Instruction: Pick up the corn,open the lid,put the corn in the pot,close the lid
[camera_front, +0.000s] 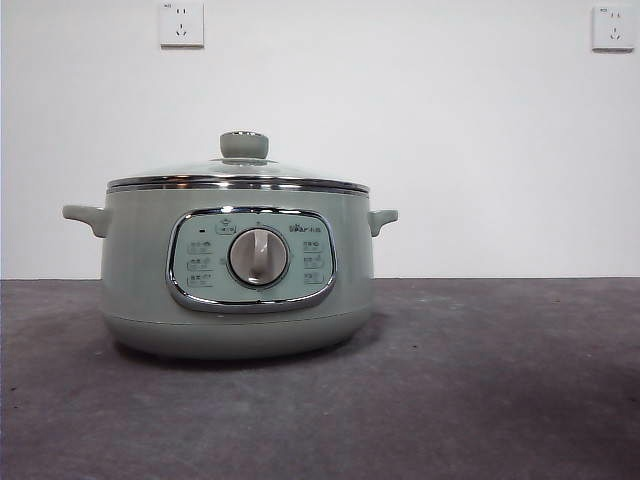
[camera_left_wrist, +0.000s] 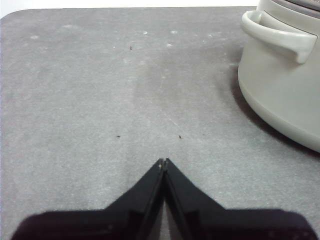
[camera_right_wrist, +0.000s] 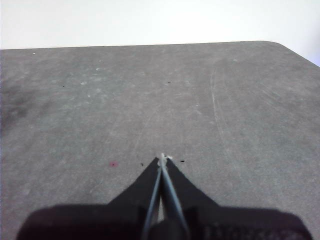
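Observation:
The sage-green pot (camera_front: 238, 272) stands on the grey table, left of centre in the front view, dial facing me. The glass lid (camera_front: 240, 178) with its pale green knob sits shut on the pot. The corn is not in view in any frame. My left gripper (camera_left_wrist: 163, 161) is shut and empty above bare table, with the pot's side and one handle (camera_left_wrist: 280, 37) a little way off in its wrist view. My right gripper (camera_right_wrist: 162, 158) is shut and empty above bare table. Neither arm shows in the front view.
The grey table (camera_front: 500, 380) runs to a white wall with two sockets (camera_front: 181, 24). The table's far edge and a rounded corner (camera_right_wrist: 285, 46) show in the right wrist view.

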